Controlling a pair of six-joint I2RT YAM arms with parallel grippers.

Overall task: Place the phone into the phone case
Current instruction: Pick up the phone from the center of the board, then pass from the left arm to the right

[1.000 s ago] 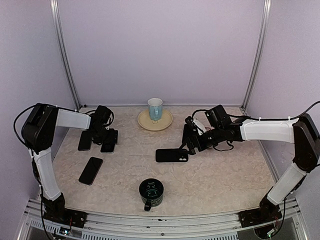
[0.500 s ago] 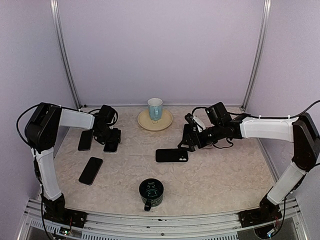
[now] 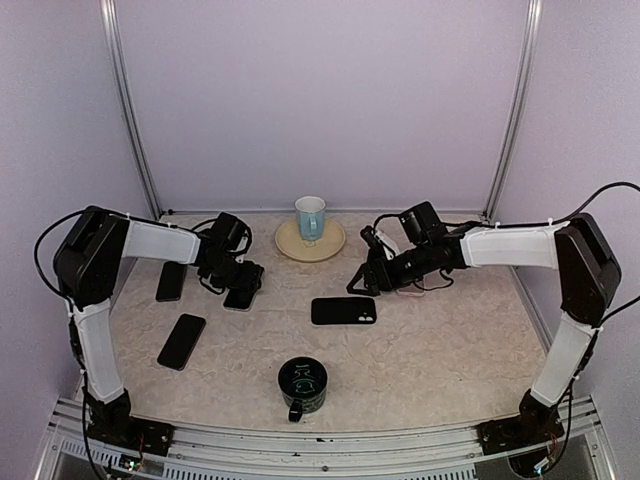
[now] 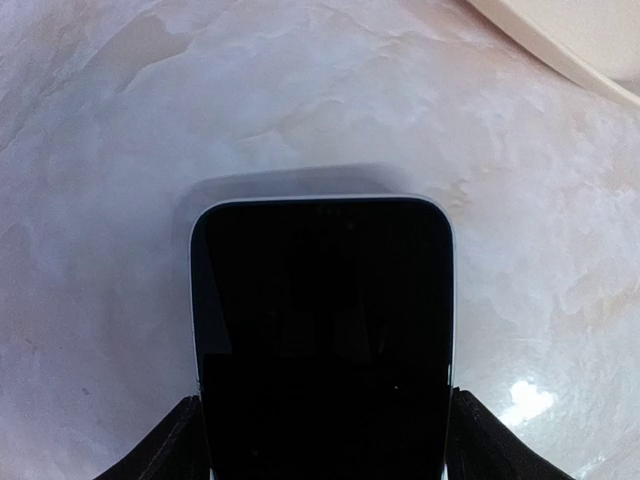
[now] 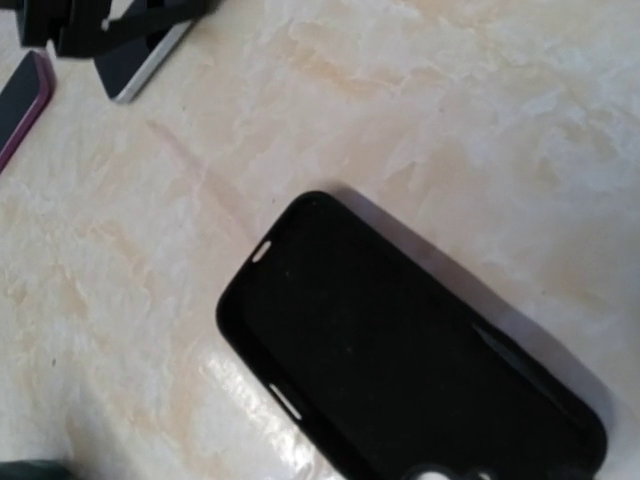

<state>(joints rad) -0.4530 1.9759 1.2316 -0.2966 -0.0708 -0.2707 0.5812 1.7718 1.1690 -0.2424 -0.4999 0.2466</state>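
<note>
Black case [image 3: 344, 311] lies lengthwise left-to-right mid-table, off right of the left gripper [image 3: 244, 284] — clamped on the phone [image 4: 322, 330] by its sides — while the right gripper [image 3: 361, 281], spread wide and empty, hovers just behind it.

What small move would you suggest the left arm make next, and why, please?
Probably carry the phone toward the phone case at mid-table: the left gripper clamps the phone's two long edges, the case lies well to its right, and the open right gripper hovers by the case.
</note>
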